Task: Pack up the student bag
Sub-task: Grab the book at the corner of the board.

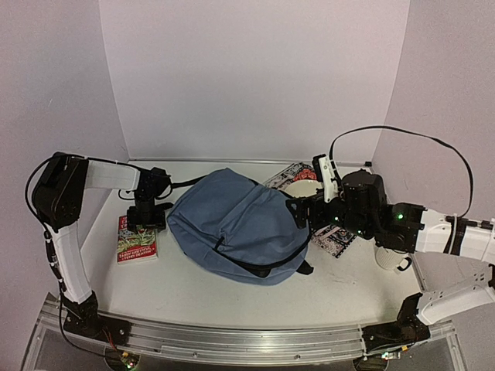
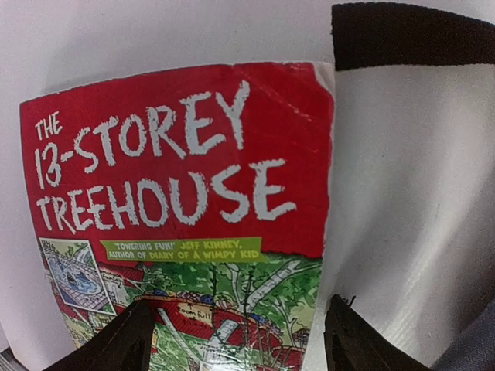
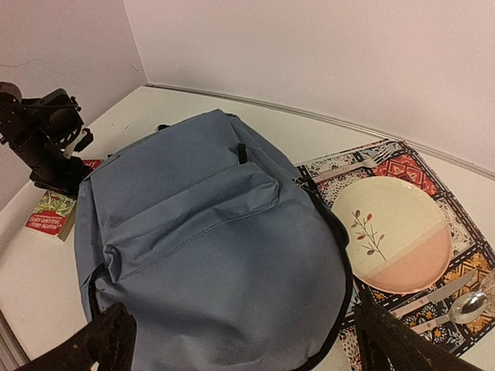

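Observation:
The student bag (image 1: 232, 224), a big grey-blue backpack with black zipper lines, lies flat mid-table; it fills the right wrist view (image 3: 216, 239). A red paperback, "The 13-Storey Treehouse" (image 2: 178, 178), lies on the table left of the bag (image 1: 137, 241). My left gripper (image 2: 240, 340) hangs open just above the book's lower part, one finger (image 2: 124, 340) over the cover and the other over bare table past its right edge; it holds nothing. My right gripper (image 3: 244, 344) stands wide open above the bag's right end (image 1: 303, 210), empty.
A patterned placemat (image 3: 402, 166) lies right of the bag, with a cream and pink plate (image 3: 394, 232), fork (image 3: 363, 164), knife (image 3: 441, 290) and spoon (image 3: 468, 308). A black bag strap (image 2: 410, 35) lies beyond the book. A white mug (image 1: 390, 259) stands by the right arm. Walls close in on three sides.

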